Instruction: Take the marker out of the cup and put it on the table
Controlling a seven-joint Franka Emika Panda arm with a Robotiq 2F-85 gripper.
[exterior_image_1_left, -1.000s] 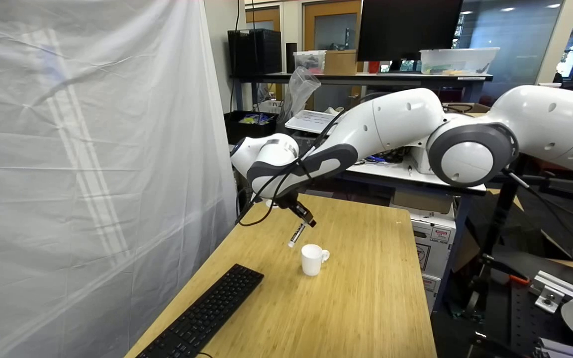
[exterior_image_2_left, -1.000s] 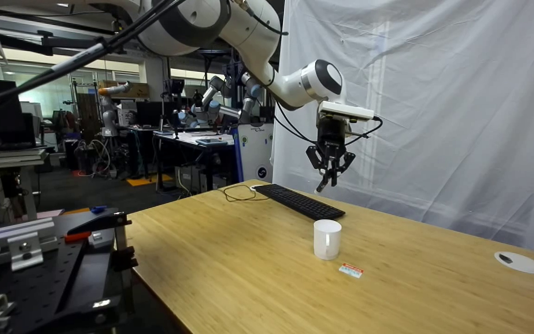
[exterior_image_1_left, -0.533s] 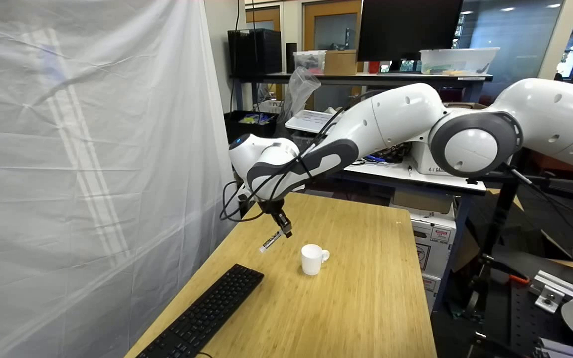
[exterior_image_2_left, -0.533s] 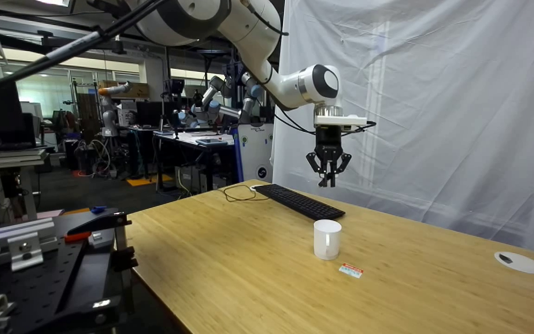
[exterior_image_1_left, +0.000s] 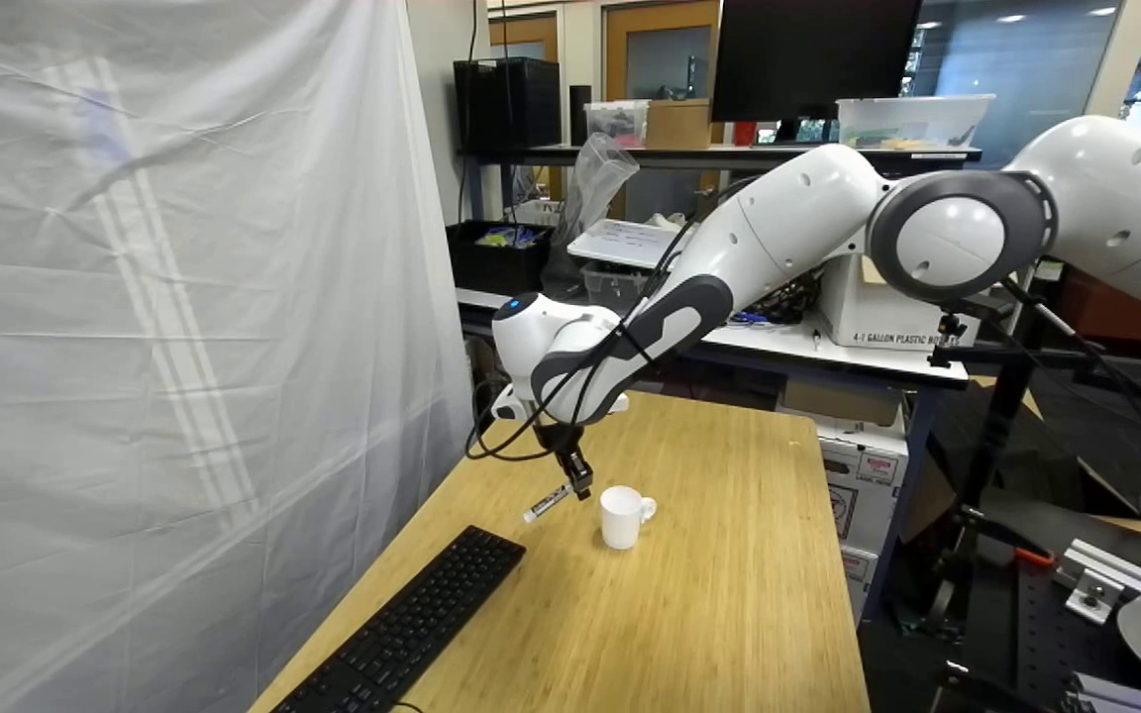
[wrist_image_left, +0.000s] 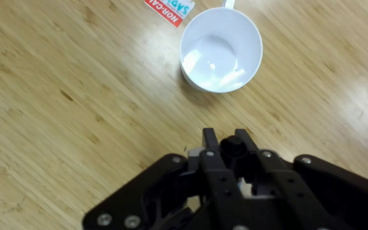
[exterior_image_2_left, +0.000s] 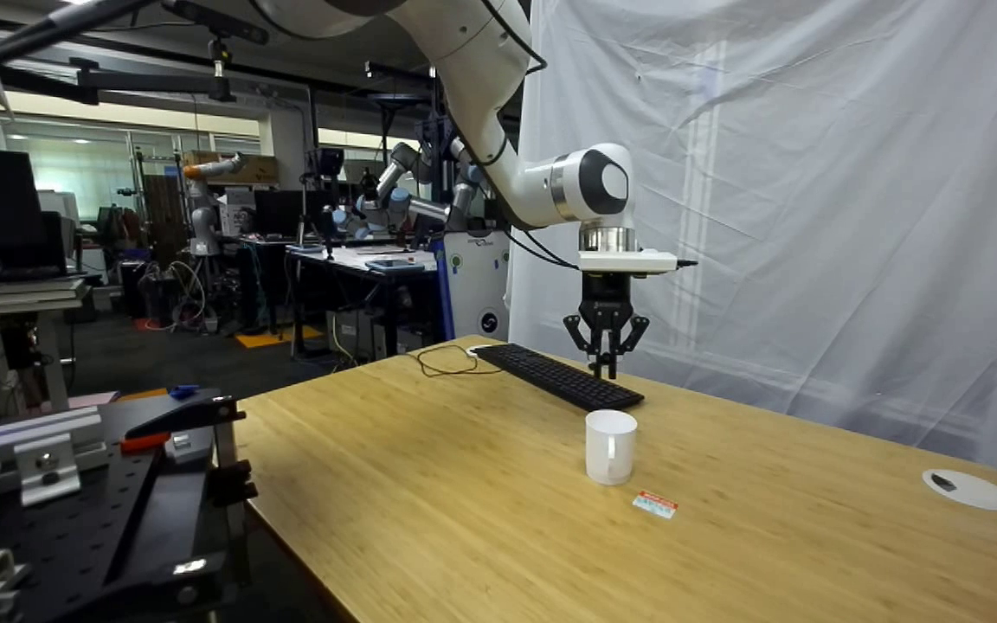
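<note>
the black gripper point(exterior_image_2_left: 604, 372) is pinching the slim black-and-white marker point(exterior_image_1_left: 547, 503), tilted over the pale wooden table point(exterior_image_1_left: 709, 614)! the round white cup point(exterior_image_1_left: 620, 520) is standing well in from the edges.

The cup point(exterior_image_1_left: 620, 519) is white, the marker point(exterior_image_1_left: 548, 503) is white with dark print — the table point(exterior_image_1_left: 719, 594) yellowish with brown streaks, the keyboard point(exterior_image_1_left: 414, 619) near its edge black.

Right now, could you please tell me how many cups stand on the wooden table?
1: the white cup, upright on the table beside a red-and-white sticker. Another could be hidden behind the arm.
</note>
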